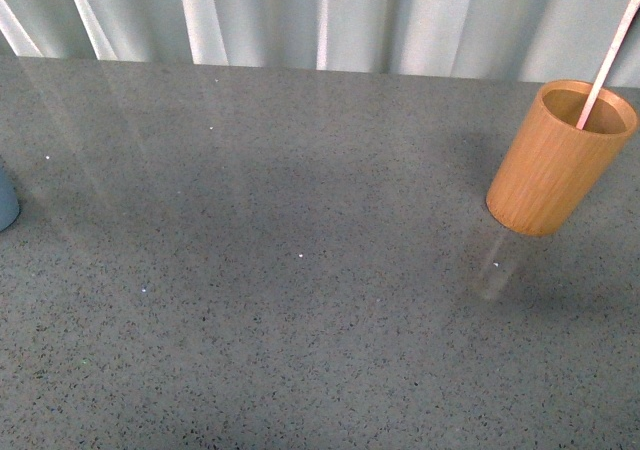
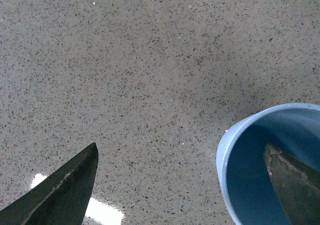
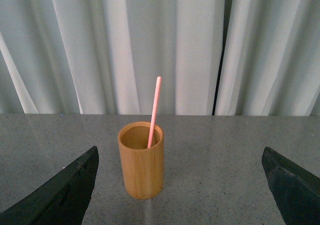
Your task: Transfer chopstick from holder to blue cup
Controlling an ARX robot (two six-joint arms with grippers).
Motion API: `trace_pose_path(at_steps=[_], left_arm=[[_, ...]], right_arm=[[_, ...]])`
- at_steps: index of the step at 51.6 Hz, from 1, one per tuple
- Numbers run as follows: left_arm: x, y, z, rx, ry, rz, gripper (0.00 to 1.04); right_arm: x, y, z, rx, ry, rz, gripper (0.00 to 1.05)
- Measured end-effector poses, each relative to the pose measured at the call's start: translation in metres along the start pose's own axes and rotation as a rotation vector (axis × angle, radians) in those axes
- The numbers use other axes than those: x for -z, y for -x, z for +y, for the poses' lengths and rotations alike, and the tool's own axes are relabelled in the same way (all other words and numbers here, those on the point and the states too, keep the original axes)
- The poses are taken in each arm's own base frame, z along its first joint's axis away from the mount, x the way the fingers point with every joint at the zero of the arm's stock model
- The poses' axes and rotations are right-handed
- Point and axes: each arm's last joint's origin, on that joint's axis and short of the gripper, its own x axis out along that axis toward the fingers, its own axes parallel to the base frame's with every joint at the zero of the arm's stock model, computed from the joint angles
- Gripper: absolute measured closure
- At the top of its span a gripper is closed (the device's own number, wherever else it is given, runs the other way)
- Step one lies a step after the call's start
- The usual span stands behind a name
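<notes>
The orange-tan wooden holder [image 1: 560, 160] stands at the table's right, with the thin chopstick [image 1: 608, 60] leaning out of it past the frame's top. The right wrist view shows the holder [image 3: 141, 161] upright and the pinkish chopstick [image 3: 154, 112] rising from it, some way ahead of my open, empty right gripper [image 3: 180, 185]. The blue cup [image 1: 6, 200] is a sliver at the front view's left edge. In the left wrist view its open mouth [image 2: 240, 135] lies under one finger of my open left gripper [image 2: 182, 185]; the cup looks empty. Neither arm shows in the front view.
The grey speckled table [image 1: 300, 300] stretches between cup and holder with nothing on it in view. Pale curtains [image 1: 330, 15] hang behind the far edge. A bright light reflection [image 2: 100, 212] lies on the table near the left gripper.
</notes>
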Motion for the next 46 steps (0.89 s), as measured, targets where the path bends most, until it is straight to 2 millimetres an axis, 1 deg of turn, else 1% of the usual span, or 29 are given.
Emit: trace_pose_path(at_steps=[9,19,22,23,24,26,27,32,36,40,45,46], left_arm=[[-0.004,-0.011,-0.010,-0.008,-0.013,0.008,0.07],[0.000,-0.032,-0.015,-0.039,-0.025,0.061,0.07],[0.001,-0.035,-0.016,-0.031,-0.023,0.069,0.07],[0.000,-0.036,-0.016,-0.030,-0.017,0.059,0.12],[-0.001,-0.036,-0.016,-0.033,-0.018,0.054,0.13],[-0.002,-0.036,-0.016,-0.026,-0.015,0.042,0.21],[-0.003,-0.036,-0.016,-0.017,-0.012,0.049,0.26],[0.000,-0.035,-0.018,0.003,-0.010,0.088,0.44],[0.003,-0.034,-0.020,0.022,-0.017,0.115,0.55],[0.006,-0.033,-0.023,0.053,-0.028,0.149,0.72],[0.008,-0.030,-0.028,0.092,-0.039,0.175,0.90],[0.008,-0.028,-0.030,0.106,-0.042,0.178,0.96]], right_arm=[[0.000,0.000,0.000,0.000,0.000,0.000,0.10],[0.000,0.000,0.000,0.000,0.000,0.000,0.10],[0.000,0.000,0.000,0.000,0.000,0.000,0.10],[0.000,0.000,0.000,0.000,0.000,0.000,0.10],[0.000,0.000,0.000,0.000,0.000,0.000,0.10],[0.000,0.000,0.000,0.000,0.000,0.000,0.10],[0.000,0.000,0.000,0.000,0.000,0.000,0.10],[0.000,0.000,0.000,0.000,0.000,0.000,0.10],[0.000,0.000,0.000,0.000,0.000,0.000,0.10],[0.000,0.000,0.000,0.000,0.000,0.000,0.10],[0.000,0.000,0.000,0.000,0.000,0.000,0.10],[0.000,0.000,0.000,0.000,0.000,0.000,0.10]])
